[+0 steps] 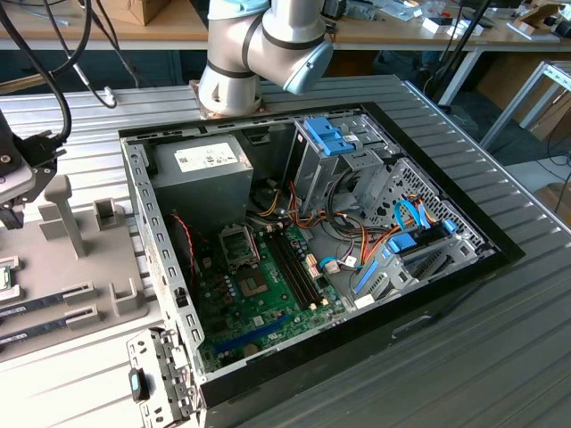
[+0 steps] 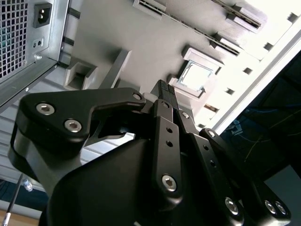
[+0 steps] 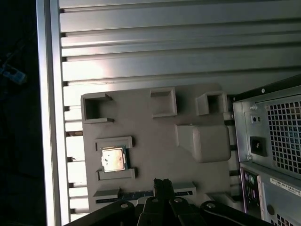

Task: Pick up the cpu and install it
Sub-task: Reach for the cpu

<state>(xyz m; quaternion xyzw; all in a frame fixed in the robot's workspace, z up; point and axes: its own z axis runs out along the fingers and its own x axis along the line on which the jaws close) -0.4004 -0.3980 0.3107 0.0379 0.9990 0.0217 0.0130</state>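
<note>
The cpu [image 3: 114, 159], a small square chip with a silver top, lies flat in a raised corner holder on the grey fixture plate [image 3: 155, 127]. In the second wrist view the cpu [image 2: 195, 76] sits just beyond my black fingertips. My gripper [image 3: 162, 184] hovers above the plate a short way beside the chip, shut with nothing between the fingers. In the exterior view the gripper [image 1: 11, 212] hangs over the plate [image 1: 89, 267] at the view's far left. The motherboard's empty socket [image 1: 239, 245] lies inside the open computer case.
The open case [image 1: 169, 294] stands at the exterior view's right of the plate; its perforated rear wall [image 3: 277, 136] is close by. Inside are a grey power-supply box [image 1: 201, 169], a bare dark chip [image 1: 252, 285], cables and drive bays. Memory sticks [image 1: 45, 303] lie in slots on the plate.
</note>
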